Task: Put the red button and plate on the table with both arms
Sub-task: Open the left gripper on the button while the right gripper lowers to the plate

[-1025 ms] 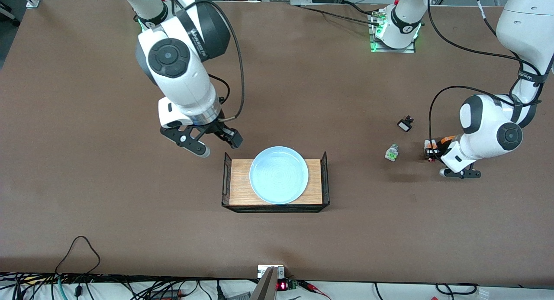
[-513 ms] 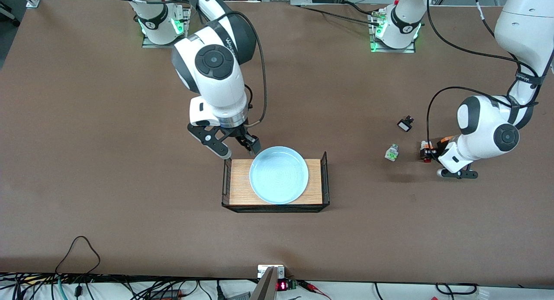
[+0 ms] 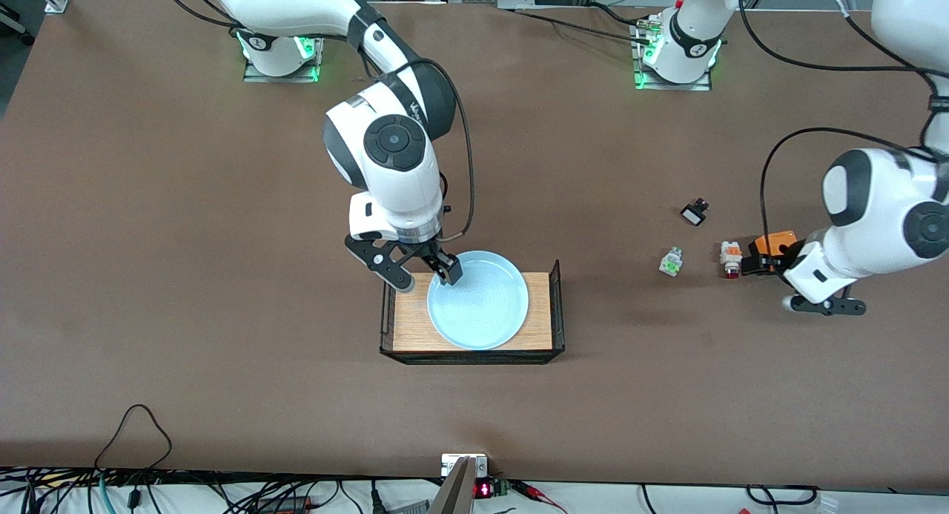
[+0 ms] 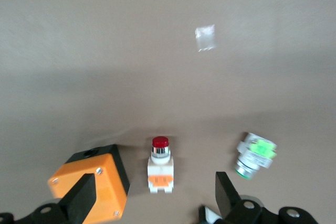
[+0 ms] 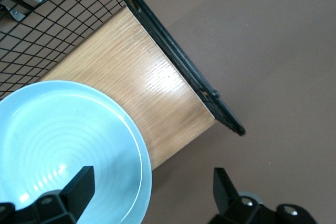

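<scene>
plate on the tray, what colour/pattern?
The plate is light blue with faint concentric rings; the rings show best in the right wrist view.

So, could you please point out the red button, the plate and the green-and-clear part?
red button point(image 4: 160, 164): left wrist view, on its white body.
plate point(image 3: 482, 306): front view, on its ringed centre.
green-and-clear part point(image 4: 255, 153): left wrist view, on its green section.

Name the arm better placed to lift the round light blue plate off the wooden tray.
Right. The right gripper hangs open straddling the round light blue plate's rim; the left gripper is open beside the red button.
</scene>
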Motion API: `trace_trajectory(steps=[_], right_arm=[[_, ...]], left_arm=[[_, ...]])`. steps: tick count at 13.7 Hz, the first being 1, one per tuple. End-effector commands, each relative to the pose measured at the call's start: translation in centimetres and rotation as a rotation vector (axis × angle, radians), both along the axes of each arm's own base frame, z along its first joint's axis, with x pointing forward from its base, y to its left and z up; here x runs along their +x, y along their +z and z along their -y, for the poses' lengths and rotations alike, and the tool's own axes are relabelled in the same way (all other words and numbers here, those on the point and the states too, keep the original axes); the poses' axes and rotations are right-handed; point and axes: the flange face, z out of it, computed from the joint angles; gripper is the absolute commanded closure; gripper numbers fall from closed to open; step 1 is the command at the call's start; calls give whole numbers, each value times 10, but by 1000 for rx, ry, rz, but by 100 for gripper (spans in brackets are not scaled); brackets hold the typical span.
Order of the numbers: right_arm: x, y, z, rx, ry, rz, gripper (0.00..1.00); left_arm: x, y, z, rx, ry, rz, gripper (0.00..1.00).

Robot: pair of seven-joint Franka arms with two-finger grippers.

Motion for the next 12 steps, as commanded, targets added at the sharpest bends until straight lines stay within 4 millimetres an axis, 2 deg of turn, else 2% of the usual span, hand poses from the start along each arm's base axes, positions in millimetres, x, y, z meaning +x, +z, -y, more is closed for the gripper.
trace_trajectory(steps=[1,3,4,6,9,10,11,12], right_arm=[[6,-11,-6,-12,-8,26,0],[10,-18,-3,-17,-10,32,0],[12,-24,-2,-23,-13,29,0],[10,-26,-5,-25,-8,28,1],[10,-32,-4,-31,-7,22,3],[13,-30,-3,-33,-9,29,3],[15,-30,-3,-35,-8,30,3],[16,-29,-4,-32,-5,32,3]], left_arm=[[15,75,29,-1,-32,14,0],[13,117,62,16,-69,37,0],[10,133,78,28,-88,54,0],[0,158,101,63,-57,79,0],[-6,173,107,76,48,99,0],[-6,178,103,45,99,101,0],[-6,178,97,-7,126,91,0],[-4,185,76,-36,159,101,0]])
